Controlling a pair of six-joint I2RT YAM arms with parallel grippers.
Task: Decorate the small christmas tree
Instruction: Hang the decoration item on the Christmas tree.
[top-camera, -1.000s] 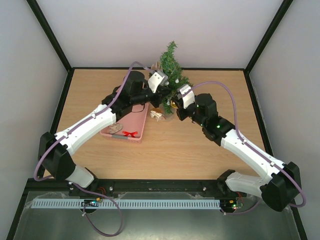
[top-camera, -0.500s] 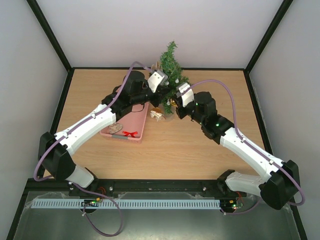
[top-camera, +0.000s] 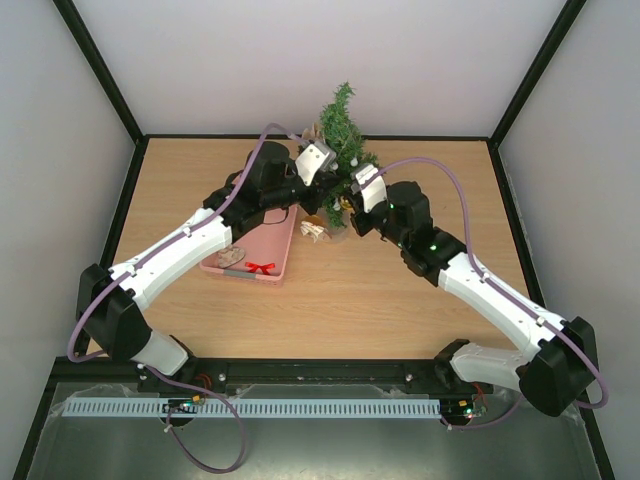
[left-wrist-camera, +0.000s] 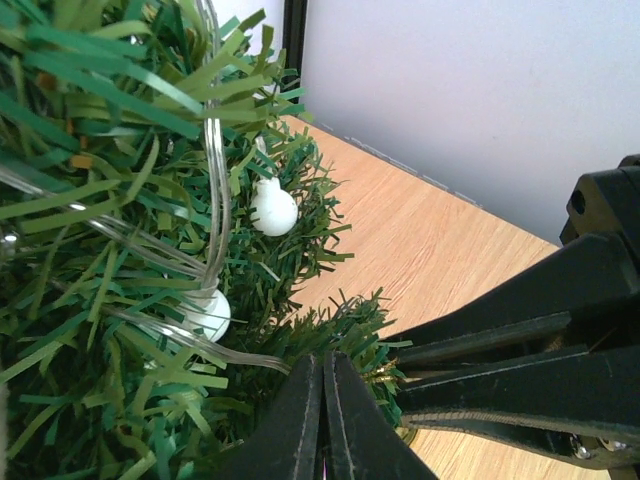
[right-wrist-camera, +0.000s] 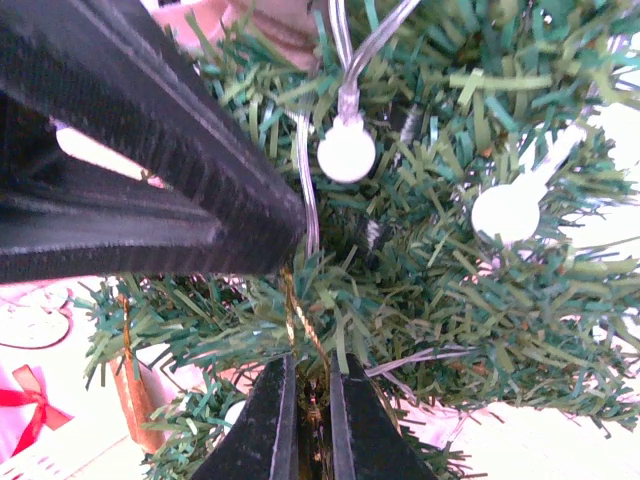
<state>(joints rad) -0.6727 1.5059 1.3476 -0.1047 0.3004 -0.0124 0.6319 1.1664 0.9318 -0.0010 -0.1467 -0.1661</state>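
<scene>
**Both arms at the tree – fingers clenched**

Overhead view: the small christmas tree (top-camera: 343, 135) stands upright at the upper centre of the frame, at the far edge of the bench (top-camera: 400, 300), its tip showing against the back wall. The two arms reach in from the lower left and lower right and meet at its lower branches.

Left gripper (left-wrist-camera: 322, 362): fingers pressed flat together, tips buried in the needles at the bottom centre of the left wrist view. Nothing can be seen between them.

Right gripper (right-wrist-camera: 312, 380): fingers clenched to a narrow gap at the bottom centre of the right wrist view, grasping a gold thread (right-wrist-camera: 298, 325) that runs down between them from the branches. Its tips sit just beside the left gripper's tips – each arm's black fingers show in the other's wrist view.

A clear light string (left-wrist-camera: 212, 150) with round white bulbs (right-wrist-camera: 346, 152) is draped through the branches.

A pink basket (top-camera: 275, 258) lies left of the tree under the left arm, with a red bow (top-camera: 262, 268) at its near end. A small pale item lies by the tree's base; what it is cannot be told.
</scene>
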